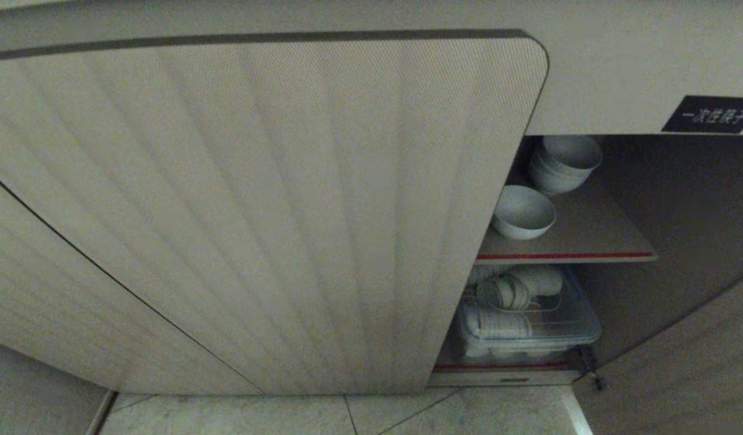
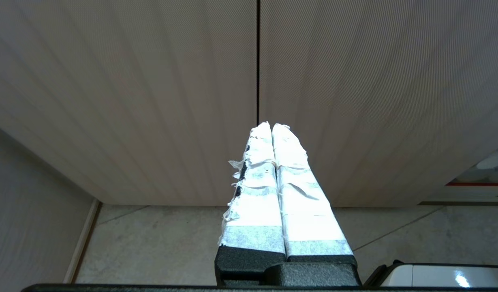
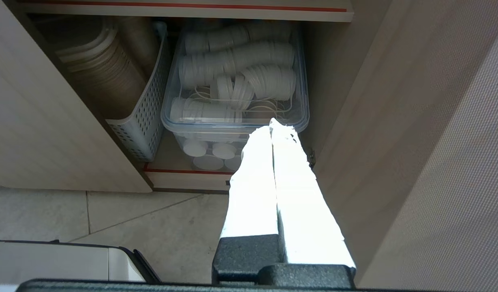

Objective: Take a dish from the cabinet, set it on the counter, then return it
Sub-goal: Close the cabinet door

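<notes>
Low before the cabinet (image 1: 274, 199), the left gripper (image 2: 272, 126) is held with its taped fingers (image 2: 291, 194) pressed together on nothing, facing the closed ribbed doors. Further right, the right gripper (image 3: 270, 123) is likewise closed and empty, pointed at a clear tub of white cups (image 3: 236, 81) on the bottom shelf. On the red-edged shelf (image 1: 583, 238) above, the dish (image 1: 523, 211) is seen near the front, with stacked bowls (image 1: 563, 162) behind it.

A stack of nested white bowls (image 1: 563, 162) stands at the shelf's back. Below, a clear plastic bin (image 3: 301, 117) holds rows of white cups (image 3: 236, 65). Beside it, a perforated basket (image 3: 141, 125) holds brown cups (image 3: 107, 73). Tiled floor (image 1: 274, 414) lies underneath.
</notes>
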{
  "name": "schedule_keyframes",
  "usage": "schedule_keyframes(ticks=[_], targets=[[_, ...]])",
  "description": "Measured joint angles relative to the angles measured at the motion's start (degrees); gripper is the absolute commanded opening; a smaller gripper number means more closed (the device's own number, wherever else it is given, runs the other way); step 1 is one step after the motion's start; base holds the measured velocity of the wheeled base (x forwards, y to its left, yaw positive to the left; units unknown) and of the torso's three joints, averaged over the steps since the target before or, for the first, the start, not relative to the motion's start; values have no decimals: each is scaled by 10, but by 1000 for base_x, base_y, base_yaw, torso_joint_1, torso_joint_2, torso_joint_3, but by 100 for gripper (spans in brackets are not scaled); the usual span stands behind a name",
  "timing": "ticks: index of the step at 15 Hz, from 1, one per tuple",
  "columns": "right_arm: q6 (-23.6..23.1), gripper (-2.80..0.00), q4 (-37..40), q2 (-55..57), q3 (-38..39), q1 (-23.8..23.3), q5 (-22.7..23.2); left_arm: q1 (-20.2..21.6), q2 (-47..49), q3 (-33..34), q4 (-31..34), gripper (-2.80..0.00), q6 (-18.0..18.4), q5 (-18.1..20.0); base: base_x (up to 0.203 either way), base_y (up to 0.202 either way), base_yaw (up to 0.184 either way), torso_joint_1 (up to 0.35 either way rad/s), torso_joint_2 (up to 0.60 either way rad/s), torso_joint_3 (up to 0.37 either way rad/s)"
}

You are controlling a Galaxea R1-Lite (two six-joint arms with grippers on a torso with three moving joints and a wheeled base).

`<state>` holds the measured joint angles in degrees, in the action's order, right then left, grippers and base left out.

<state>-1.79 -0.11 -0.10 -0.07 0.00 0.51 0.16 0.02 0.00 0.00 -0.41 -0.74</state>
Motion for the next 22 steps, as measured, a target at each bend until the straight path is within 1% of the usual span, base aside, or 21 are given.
schedule_keyframes(ticks=[13,15,22], targets=[[-2,-280,0,0,0,0,0,0,0,0,0,-280,-1,0,0,0,0,0,0,0],[-3,-280,0,0,0,0,0,0,0,0,0,-280,-1,0,-130,0,-2,6,1,2],[-5,-280,1,0,0,0,-1,0,0,0,0,-280,-1,0,-195,0,-1,1,3,1]])
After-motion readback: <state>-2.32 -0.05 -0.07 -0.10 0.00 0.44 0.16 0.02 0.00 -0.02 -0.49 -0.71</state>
